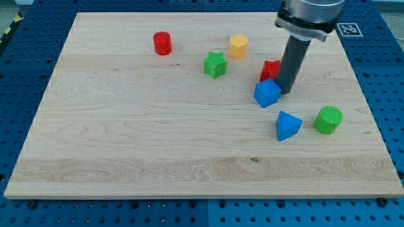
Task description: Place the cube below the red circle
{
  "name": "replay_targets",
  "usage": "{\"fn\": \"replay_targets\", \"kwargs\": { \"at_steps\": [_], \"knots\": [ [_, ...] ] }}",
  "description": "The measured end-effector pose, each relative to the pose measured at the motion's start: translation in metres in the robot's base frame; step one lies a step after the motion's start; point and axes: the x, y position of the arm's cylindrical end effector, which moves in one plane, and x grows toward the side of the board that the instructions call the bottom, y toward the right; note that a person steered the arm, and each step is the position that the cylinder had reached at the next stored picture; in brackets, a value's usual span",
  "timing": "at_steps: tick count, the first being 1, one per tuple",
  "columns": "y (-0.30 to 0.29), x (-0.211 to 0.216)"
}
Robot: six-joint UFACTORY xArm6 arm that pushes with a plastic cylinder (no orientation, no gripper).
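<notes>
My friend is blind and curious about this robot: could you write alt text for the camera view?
My tip touches the right side of a blue cube on a wooden board, with a red block just behind. A red cylinder sits far to the view's upper left; a green star, yellow hexagon, blue triangular block and green cylinder lie around.

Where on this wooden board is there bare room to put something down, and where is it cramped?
Open wood fills the view's left and bottom, from under the red cylinder across to the board's lower edge. Crowded: the view's right, where my tip touches the blue cube, beside the red block, blue wedge and green cylinder.
</notes>
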Motion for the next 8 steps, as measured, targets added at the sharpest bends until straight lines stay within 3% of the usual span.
{"fn": "replay_targets", "kwargs": {
  "at_steps": [4,8],
  "knots": [
    [-0.018,0.04],
    [-0.105,0.028]
  ]
}}
